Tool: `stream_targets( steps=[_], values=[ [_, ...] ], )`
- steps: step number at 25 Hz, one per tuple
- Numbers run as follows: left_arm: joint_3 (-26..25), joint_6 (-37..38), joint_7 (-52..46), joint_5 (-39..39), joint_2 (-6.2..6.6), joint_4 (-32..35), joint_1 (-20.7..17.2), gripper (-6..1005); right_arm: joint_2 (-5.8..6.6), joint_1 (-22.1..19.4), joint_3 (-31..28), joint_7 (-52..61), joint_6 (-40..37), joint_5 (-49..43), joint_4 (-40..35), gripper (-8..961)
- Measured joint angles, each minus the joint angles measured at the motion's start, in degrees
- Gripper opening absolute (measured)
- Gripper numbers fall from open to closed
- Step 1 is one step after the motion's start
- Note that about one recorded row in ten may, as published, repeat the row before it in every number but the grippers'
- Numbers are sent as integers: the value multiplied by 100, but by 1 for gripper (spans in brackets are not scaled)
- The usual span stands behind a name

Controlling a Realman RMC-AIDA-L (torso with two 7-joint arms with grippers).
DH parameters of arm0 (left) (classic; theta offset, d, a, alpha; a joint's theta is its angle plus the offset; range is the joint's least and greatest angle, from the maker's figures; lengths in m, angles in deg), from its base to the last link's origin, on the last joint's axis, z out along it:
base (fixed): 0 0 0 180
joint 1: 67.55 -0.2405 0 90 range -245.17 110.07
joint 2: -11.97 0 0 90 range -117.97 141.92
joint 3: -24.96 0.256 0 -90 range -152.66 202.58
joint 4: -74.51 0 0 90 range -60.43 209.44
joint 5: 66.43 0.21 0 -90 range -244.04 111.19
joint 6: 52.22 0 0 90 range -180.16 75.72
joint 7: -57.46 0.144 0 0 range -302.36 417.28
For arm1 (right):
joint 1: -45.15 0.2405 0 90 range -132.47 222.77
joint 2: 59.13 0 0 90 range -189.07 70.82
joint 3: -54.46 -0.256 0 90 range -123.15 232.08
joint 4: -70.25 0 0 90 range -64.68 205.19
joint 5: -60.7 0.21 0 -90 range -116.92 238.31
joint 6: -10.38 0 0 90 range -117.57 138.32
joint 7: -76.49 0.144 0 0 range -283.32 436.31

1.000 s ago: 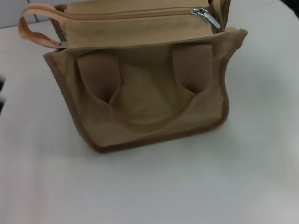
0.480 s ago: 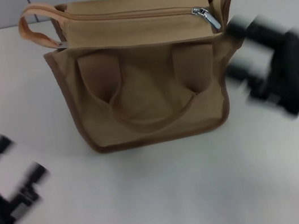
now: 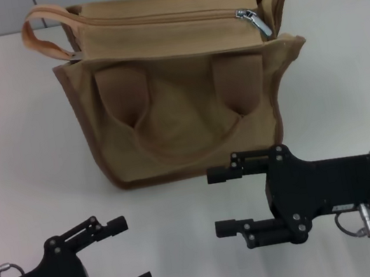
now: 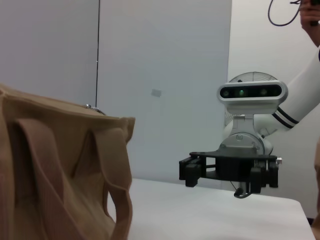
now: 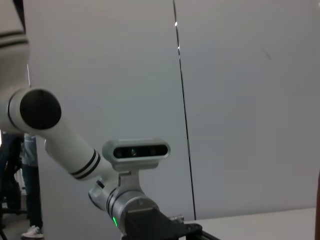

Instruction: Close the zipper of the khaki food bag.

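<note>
Zipper (image 3: 172, 18) w/ silver pull at bag's (image 3: 180, 111) right end.

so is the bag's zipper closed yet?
Cannot tell for sure. The pull tab sits at the right end of the zipper on the khaki food bag; both grippers are off it.

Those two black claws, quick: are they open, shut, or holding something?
Left gripper: open, empty, above the table near the robot.
Right gripper: open, empty, in front of the khaki food bag.
</note>
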Motion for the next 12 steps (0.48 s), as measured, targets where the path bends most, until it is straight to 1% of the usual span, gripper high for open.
stream_targets(
  steps=[2,6,12],
  values=[
    [-14,-102,38,-1,-2,-3,0,786,-2,-97,-52,-145,4,23,42,664],
    [-42,-134,41,-45,-2,1,-16,785,-4,-123,-67,-167,14,27,42,664],
    [-287,-71,51,-67,-9,7,-22,785,-8,-163,-62,-404,36,33,65,664]
  ],
)
